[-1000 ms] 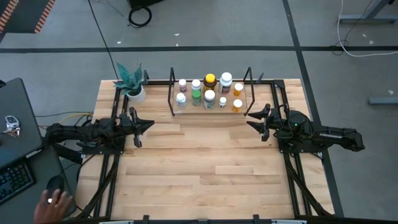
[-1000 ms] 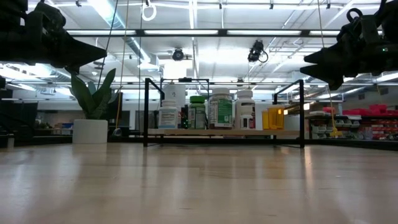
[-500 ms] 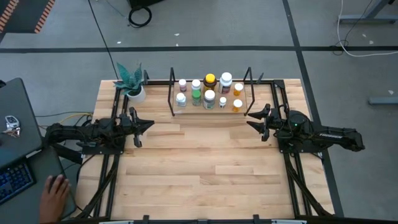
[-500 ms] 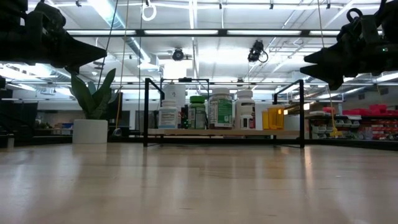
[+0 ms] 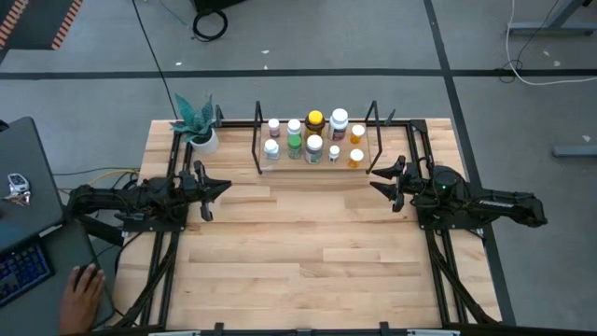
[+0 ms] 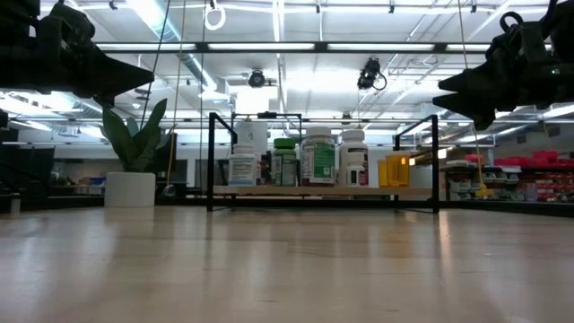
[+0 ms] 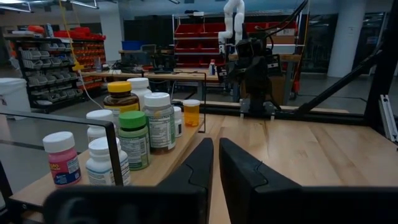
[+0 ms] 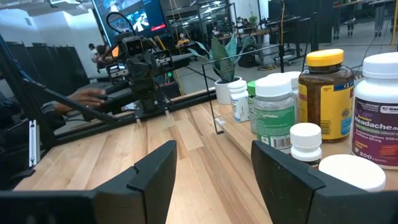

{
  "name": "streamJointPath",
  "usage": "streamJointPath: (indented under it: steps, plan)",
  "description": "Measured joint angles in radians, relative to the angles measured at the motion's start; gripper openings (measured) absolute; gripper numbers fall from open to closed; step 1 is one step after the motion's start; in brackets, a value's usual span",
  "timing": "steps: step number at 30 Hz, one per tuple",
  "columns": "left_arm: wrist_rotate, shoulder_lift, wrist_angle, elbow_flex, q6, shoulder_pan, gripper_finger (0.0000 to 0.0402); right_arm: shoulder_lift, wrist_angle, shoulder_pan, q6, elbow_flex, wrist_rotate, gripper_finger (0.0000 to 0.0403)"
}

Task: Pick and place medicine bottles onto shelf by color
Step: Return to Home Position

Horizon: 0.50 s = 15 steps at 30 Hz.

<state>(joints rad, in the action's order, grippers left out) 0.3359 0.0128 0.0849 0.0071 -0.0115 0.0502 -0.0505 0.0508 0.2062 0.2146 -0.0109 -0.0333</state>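
Several medicine bottles [image 5: 314, 138] stand upright in a cluster on the shelf [image 5: 322, 169], a light-wood board between black wire uprights at the table's far edge. Among them are a yellow-capped brown one [image 5: 314, 119], a green one [image 5: 295, 140] and two orange ones [image 5: 357, 133]. The low view shows the bottles [image 6: 318, 157] standing in a row on the board [image 6: 323, 190]. My left gripper [image 5: 227, 187] hangs shut above the table's left side, short of the shelf's left end. My right gripper [image 5: 375, 181] hangs open beside the shelf's right end. Neither holds anything.
A white pot with a teal plant [image 5: 203, 140] stands left of the shelf at the far left corner. Black frame rails [image 5: 168, 252] run along both table sides. A person's hand [image 5: 82, 289] rests beside a keyboard off the near left corner. Bare wood lies between the arms.
Both arms have kept still. Only the person's hand off the table's near left corner has shifted a little.
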Motion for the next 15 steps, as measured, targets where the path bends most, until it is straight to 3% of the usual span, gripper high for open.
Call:
streamJointPath:
  steps: [15]
  plan:
    - [0.0, 0.0, 0.0, 0.0, 0.0, 0.0, 0.004, 0.0, 0.0, 0.0, 0.0, 0.0, 0.0, 0.0215]
